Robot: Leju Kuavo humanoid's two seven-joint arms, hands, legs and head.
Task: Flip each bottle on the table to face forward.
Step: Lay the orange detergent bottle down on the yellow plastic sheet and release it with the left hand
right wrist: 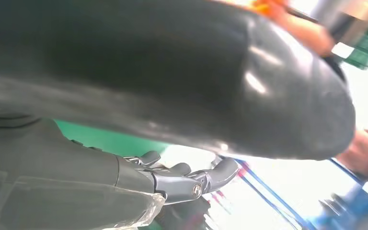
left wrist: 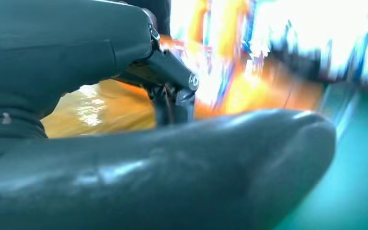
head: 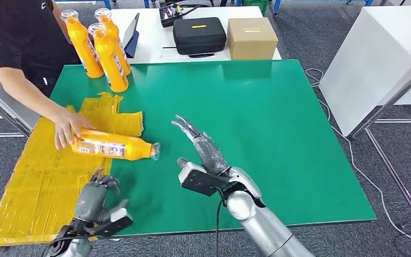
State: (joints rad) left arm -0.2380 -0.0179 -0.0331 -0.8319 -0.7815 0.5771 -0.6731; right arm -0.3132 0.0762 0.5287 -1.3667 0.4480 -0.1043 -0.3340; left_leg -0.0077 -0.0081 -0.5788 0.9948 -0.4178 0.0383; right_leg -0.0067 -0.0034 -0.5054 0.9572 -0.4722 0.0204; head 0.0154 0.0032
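My left hand hangs over the near edge of the green table, fingers loosely apart and holding nothing, with the lying bottle at its twelve o'clock, near but not touched. That bottle rests on its side across the edge of the yellow sheet, cap pointing toward three o'clock, and a person's hand lies on its base end, I judge to steady or place it for me. My right hand reaches out over bare green, fingers extended and apart, empty too; the bottle's cap is at about its nine o'clock, a short way off. I read this as both hands waiting to close in from either end. Three standing bottles are grouped at the far left corner, upright, probably parked out of my way.
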